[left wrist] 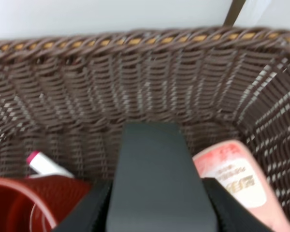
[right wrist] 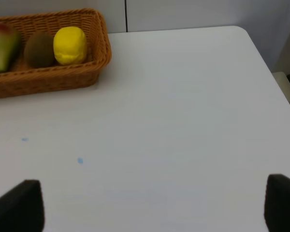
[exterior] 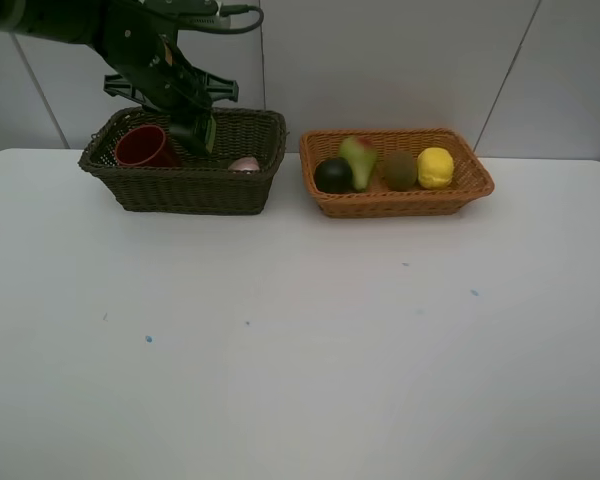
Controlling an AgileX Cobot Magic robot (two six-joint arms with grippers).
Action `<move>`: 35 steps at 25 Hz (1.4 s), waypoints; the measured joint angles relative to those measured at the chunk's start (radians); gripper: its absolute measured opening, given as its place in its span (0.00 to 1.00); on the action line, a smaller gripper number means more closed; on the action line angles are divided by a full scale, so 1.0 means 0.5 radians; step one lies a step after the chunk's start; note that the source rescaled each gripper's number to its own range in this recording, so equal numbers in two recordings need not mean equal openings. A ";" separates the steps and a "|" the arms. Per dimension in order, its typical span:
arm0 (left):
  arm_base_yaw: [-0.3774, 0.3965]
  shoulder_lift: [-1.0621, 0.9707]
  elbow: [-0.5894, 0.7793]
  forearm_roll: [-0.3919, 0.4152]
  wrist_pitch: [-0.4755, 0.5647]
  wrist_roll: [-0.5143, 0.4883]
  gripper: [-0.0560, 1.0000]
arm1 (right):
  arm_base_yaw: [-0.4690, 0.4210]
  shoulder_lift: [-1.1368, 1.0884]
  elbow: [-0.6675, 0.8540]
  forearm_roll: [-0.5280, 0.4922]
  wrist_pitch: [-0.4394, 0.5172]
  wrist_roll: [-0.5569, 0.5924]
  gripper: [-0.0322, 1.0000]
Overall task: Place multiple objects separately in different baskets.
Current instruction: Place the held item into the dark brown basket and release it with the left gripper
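Left claw (exterior: 198,133) over dark basket (exterior: 185,185)

The white, smooth-topped table (exterior: 300,340) carried two rectangular wicker baskets side by side near its far edge, close but apart. The dark brown, deeper basket (exterior: 185,185) stood on the left; the orange-tan, shallower basket (exterior: 395,198) stood on the right. A few small blue specks (exterior: 148,339) marked the tabletop.
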 joint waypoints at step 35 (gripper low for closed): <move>0.000 0.174 0.000 -0.048 -0.121 0.000 0.50 | 0.000 0.000 0.000 0.000 0.000 0.000 1.00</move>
